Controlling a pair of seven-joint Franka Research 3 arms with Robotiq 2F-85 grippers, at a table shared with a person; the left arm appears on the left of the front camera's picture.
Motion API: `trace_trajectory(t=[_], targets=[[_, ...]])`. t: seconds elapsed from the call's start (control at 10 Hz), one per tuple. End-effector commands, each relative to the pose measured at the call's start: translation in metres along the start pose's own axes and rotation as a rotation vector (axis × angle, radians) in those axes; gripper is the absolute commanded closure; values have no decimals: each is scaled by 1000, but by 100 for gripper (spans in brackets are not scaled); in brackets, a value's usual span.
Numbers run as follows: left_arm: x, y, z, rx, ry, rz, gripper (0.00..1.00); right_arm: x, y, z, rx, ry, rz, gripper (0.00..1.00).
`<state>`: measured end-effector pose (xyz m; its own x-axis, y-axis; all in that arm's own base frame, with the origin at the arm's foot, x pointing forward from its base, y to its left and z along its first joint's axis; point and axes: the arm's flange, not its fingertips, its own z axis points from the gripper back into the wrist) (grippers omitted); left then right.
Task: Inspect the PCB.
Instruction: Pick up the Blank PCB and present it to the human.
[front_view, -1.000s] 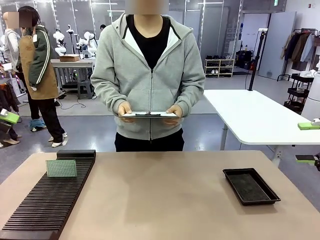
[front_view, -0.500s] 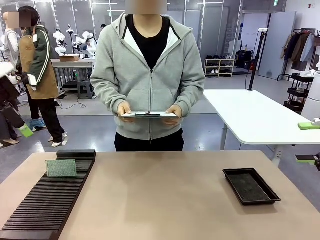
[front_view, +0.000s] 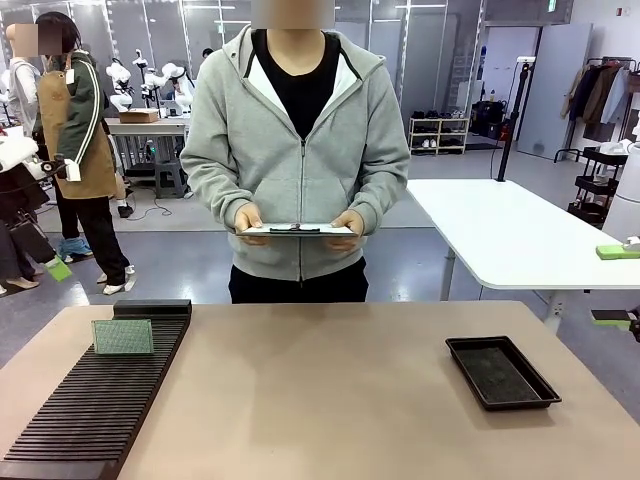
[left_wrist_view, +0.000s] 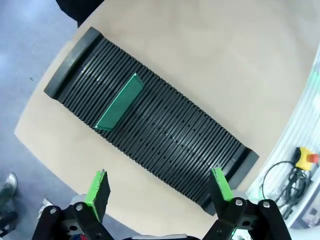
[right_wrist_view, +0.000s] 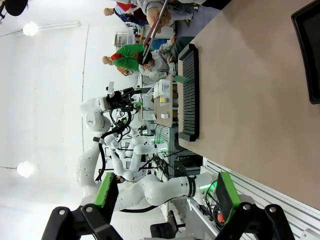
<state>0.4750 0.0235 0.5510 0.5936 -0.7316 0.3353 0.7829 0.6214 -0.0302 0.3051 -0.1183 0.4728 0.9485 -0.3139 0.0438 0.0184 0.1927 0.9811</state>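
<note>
Shifted since a second ago only off the bench's far-left corner: bystander (front_view: 75, 130) and left gripper. PCB (front_view: 123, 337) unmoved, upright in slotted black rack (front_view: 90, 410) along left edge. Black tray (front_view: 502, 372) near right edge, well apart. Clipboard (front_view: 297, 230) held level in person's hands (front_view: 248, 217) beyond far edge. Left jaws wide open, empty, above rack; right jaws wide open, empty.

**Lighting and Image Quality**

Illumination is bright, even and diffuse, from overhead. The table (front_view: 330, 400) carries only faint, soft shadows. In the right wrist view two lamps (right_wrist_view: 30, 28) bloom to pure white. Both wrist views bend straight edges toward the frame borders. The PCB (left_wrist_view: 119, 102) renders sharp in the left wrist view; the front view's far background is slightly soft
</note>
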Motion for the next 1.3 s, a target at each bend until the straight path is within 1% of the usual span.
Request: trace_trajectory(t=[0.0,0.1,0.2,0.3,0.4,0.5,0.6,0.7,0.8,0.9,1.0,1.1,1.2], targets=[[1,0,-2,8,22,-3,0,-1,2,0,6,2,9,0],[0,0,0,0,0,0,0,-1,2,0,6,2,9,0],[-3,-6,1,-14,45,-106,0,-1,2,0,6,2,9,0],[2,0,-3,20,87,-169,0,0,0,0,0,0,0,0],[12,13,-6,9,82,-170,0,-1,4,20,14,-22,-12,0],[24,26,-12,-17,104,-210,0,-4,4,40,50,-55,-33,0],[35,37,-19,-47,140,-243,0,-8,-1,52,58,-66,-47,0],[50,44,-25,-119,147,-296,0,-9,-6,63,55,-74,-47,0],[62,51,-30,-112,205,-336,0,-10,-12,71,66,-100,-61,0],[72,62,-37,-130,250,-352,0,-12,-15,75,78,-120,-69,0],[77,78,-51,-150,274,-368,0,-11,-19,79,92,-137,-64,0],[77,86,-61,-146,294,-420,0,-11,-24,82,93,-155,-75,0],[77,92,-71,-185,293,-458,0,-12,-27,85,90,-165,-85,0]])
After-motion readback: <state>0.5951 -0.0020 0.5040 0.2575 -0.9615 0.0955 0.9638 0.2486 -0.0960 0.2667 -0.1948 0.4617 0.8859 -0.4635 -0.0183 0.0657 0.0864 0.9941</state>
